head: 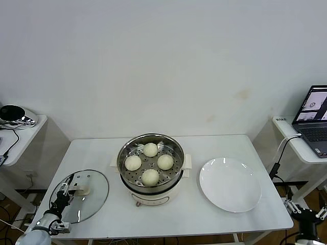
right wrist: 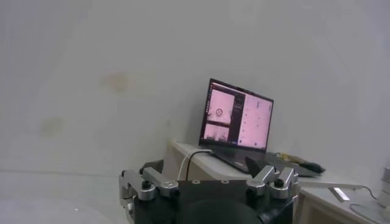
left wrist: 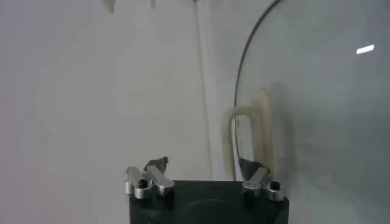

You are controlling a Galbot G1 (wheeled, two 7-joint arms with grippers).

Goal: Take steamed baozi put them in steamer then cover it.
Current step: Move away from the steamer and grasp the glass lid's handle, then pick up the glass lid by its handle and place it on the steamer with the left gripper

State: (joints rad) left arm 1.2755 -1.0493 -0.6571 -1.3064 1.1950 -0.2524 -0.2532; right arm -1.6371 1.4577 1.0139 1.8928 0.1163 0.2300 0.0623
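Four smooth baozi (head: 150,163) sit in my shiny perforated steamer (head: 150,164). My left claw (head: 65,195) gapes over the glass cover (head: 80,194) on the table (head: 97,153); only the wrist view shows its cream handle (left wrist: 251,140) closely. My right claw (head: 305,214) hangs low, grip unclear.

We find the steamer (head: 151,168) at the middle of the worktop (head: 204,214), with four baozi (head: 150,149) (head: 133,163) (head: 165,162) (head: 150,177) lying in its basket — one at the back, one at the left, one at the right, one at the front. The cover (head: 84,194) lies flat on the worktop to the steamer's left, near the front left corner. The left gripper (head: 62,196) sits over the cover's left edge, beside its handle (head: 82,190). To the steamer's right lies a plate (head: 230,184), just apart from it. The right gripper (head: 306,210) hangs off the worktop's front right corner. Farther right, a side table (head: 301,148) carries a laptop (head: 314,120) — and another side table (head: 23,135) stands at far left.
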